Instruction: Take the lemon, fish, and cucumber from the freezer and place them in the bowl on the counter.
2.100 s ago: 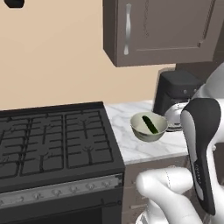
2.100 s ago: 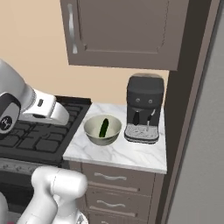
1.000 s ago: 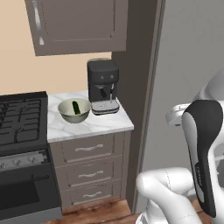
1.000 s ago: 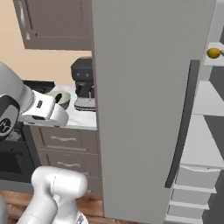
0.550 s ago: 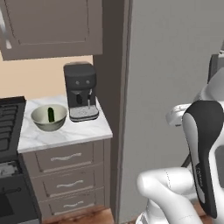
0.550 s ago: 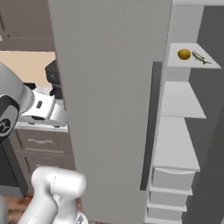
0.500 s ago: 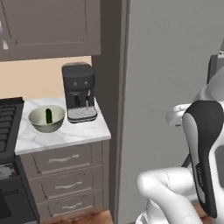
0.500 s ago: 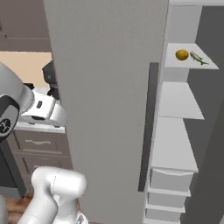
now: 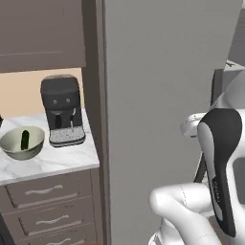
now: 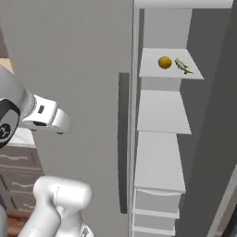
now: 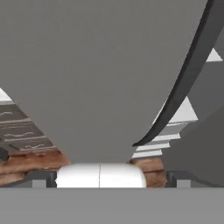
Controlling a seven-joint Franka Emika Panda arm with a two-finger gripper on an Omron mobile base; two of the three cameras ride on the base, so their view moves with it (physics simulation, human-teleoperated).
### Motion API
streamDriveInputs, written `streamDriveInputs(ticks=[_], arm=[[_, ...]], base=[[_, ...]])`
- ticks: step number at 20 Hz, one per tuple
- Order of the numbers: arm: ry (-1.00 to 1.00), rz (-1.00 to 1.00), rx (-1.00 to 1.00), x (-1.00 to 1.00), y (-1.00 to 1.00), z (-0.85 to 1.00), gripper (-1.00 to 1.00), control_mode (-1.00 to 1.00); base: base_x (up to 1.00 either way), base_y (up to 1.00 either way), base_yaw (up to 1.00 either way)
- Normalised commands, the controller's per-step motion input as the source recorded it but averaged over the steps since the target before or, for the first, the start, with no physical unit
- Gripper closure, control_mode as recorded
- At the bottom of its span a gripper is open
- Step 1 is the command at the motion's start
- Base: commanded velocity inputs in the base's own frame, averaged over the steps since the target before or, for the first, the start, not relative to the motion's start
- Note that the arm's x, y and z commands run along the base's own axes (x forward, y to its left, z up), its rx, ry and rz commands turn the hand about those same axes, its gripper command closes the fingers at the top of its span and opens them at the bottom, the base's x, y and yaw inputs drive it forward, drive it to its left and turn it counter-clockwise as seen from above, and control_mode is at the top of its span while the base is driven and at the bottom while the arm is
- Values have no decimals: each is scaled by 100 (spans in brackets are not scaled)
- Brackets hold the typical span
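Observation:
The freezer stands open in the right base view, beside the closed broad grey door (image 10: 83, 69) with the long dark handle (image 10: 123, 139). On an upper pale shelf (image 10: 152, 69) lie the lemon (image 10: 165, 62) and, just right of it, the fish (image 10: 183, 66). The cucumber (image 9: 25, 139) lies inside the bowl (image 9: 14, 148) on the counter (image 9: 52, 162). My gripper (image 11: 107, 178) is open, with nothing between its tips, and looks down past the grey door (image 11: 100, 65) and its handle (image 11: 188, 74) from above.
A black coffee machine (image 9: 62, 110) stands right of the bowl, against the freezer's side. Grey-brown drawers (image 9: 45, 191) sit under the counter. White freezer drawers (image 10: 155, 203) fill the lower freezer. My white arm (image 10: 44, 115) hangs left of the door.
The base has driven right, so the whole scene has slid left: the stove is gone from view and the freezer's shelves now show fully. The gripper stays open.

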Motion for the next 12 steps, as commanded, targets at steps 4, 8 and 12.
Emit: streamDriveInputs(ticks=[4,8,12], arm=[[0,0,0,0,0,0,-100,100],[0,0,0,0,0,0,-100,100],[0,0,0,0,0,0,-100,100]], base=[[0,-76,0],[3,-72,0],[17,-63,0]])
